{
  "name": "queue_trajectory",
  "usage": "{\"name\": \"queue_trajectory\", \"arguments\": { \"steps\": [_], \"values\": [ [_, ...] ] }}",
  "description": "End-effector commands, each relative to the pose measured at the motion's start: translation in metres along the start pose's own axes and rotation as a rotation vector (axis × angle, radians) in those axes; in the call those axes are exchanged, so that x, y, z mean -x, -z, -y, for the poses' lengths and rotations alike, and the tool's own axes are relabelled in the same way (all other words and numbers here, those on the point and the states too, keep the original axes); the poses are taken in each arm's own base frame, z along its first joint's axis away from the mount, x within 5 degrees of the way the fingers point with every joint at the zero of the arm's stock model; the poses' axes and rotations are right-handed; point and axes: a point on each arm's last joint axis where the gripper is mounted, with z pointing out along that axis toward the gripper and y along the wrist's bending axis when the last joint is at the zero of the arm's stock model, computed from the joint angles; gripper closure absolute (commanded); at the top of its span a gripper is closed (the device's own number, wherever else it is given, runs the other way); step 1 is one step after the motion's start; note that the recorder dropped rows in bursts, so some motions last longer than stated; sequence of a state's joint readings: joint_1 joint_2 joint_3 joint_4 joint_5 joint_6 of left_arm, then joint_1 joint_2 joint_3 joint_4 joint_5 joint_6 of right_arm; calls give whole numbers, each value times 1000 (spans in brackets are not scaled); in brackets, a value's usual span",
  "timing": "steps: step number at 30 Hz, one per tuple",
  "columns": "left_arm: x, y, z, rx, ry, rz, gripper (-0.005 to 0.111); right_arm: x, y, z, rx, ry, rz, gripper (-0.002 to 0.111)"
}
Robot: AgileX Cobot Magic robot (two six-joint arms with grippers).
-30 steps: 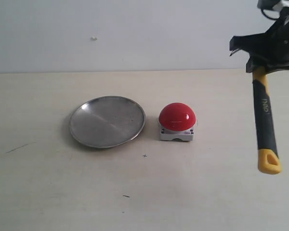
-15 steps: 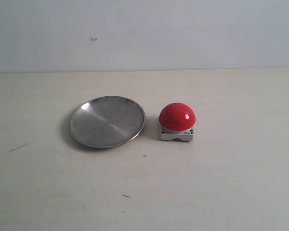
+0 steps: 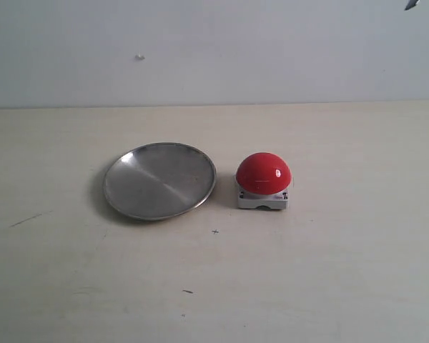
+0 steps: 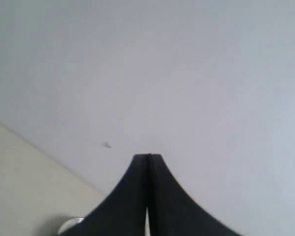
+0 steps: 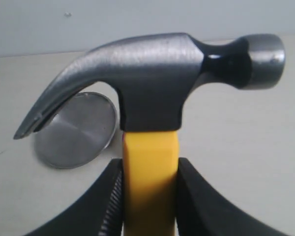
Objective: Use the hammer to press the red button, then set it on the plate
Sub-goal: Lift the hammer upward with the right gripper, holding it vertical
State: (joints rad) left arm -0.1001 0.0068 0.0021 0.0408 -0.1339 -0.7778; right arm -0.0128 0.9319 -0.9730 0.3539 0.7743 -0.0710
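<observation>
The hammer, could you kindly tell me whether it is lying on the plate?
No, the right gripper clamps the hammer by its yellow handle, while the plate lies apart behind it.

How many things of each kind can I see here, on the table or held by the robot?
1 hammer, clamped in the right gripper
1 red button, on the table
1 plate, on the table beside it
Total: 3 things

The pale beige worktop (image 3: 329, 286) carries the plate (image 3: 159, 180) and, just beside it but apart, the red button (image 3: 263, 174) on its grey base.
</observation>
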Motion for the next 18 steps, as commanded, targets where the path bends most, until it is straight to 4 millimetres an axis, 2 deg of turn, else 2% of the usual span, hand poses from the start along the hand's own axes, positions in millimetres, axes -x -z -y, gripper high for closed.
{"name": "queue_trajectory", "arguments": {
  "steps": [1, 4, 6, 9, 14, 18],
  "values": [
    [3, 1, 12, -133, 137, 18, 107, 2, -13, -9, 146, 7, 88, 108],
    [3, 6, 33, -378, 132, -11, 107, 4, -22, -13, 213, -4, 81, 108],
    [2, 5, 44, -470, 127, -60, 107, 4, -28, -13, 235, -6, 74, 108],
    [5, -11, 52, -417, 103, -157, 107, 4, -34, -12, 237, -4, 59, 108],
    [-2, -51, 60, -375, 1, -374, 105, 4, -36, -13, 249, 0, 55, 108],
    [-18, -87, 56, -366, 27, -552, 89, 4, -36, -13, 248, 3, 53, 108]
  ]
}}
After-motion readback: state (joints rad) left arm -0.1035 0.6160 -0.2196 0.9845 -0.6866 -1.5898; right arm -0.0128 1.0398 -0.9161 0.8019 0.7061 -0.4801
